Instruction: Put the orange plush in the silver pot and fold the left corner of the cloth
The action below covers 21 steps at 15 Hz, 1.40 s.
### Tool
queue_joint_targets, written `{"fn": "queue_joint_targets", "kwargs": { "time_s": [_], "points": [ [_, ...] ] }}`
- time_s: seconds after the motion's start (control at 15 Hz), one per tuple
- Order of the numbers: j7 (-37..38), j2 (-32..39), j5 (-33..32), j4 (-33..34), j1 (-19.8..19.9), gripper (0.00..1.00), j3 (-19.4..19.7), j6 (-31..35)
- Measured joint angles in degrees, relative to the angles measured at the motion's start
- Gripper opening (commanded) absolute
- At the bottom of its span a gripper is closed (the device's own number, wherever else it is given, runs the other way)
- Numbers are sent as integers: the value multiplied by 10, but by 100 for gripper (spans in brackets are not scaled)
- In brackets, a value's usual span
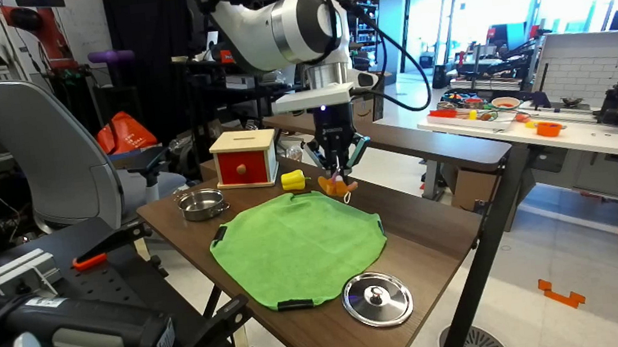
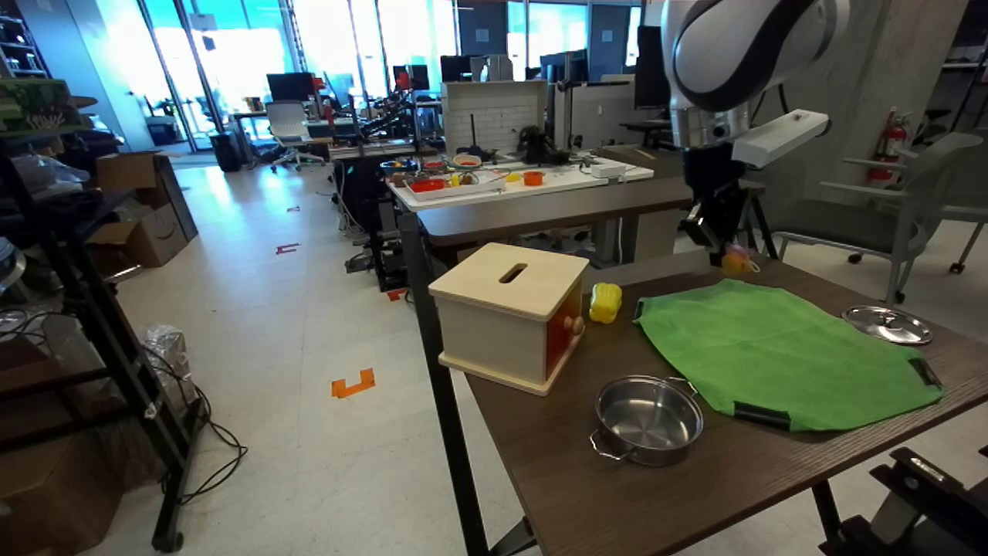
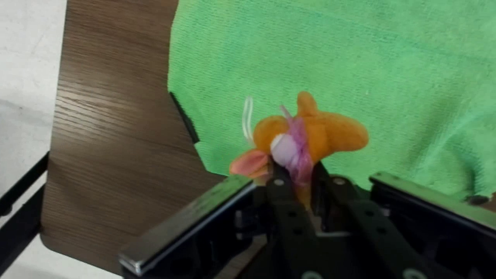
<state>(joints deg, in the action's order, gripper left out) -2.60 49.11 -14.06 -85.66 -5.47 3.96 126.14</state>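
Note:
In the wrist view the orange plush (image 3: 333, 133), with a purple ribbon and white patch, is pinched between the fingers of my gripper (image 3: 296, 172). In an exterior view the plush (image 1: 333, 187) hangs from the gripper above the table by the cloth's far edge; it also shows, small, in an exterior view (image 2: 737, 264). The green cloth (image 1: 299, 248) lies spread out flat, with dark strips at several of its corners. Apart from the gripper, the silver pot (image 2: 656, 452) stands upright beside the cloth, its inside showing no contents.
A wooden box (image 2: 494, 332) with a red front and a knob stands near the pot. Between box and cloth lies a small yellow object (image 1: 294, 180). The shiny lid (image 1: 378, 303) with its knob rests at the cloth's opposite side, near the table's edge.

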Motion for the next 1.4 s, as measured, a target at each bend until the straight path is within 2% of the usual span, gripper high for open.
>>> {"fn": "queue_joint_targets", "kwargs": {
  "time_s": [0.27,0.87,1.13,1.4],
  "points": [
    [0,-13,-33,-41,-46,4,-5,3],
    [15,-55,-95,-145,-120,4,-29,46],
    [13,-73,-96,-172,-122,4,-38,79],
    [-4,-77,-93,-179,-104,4,-47,128]
  ]
}}
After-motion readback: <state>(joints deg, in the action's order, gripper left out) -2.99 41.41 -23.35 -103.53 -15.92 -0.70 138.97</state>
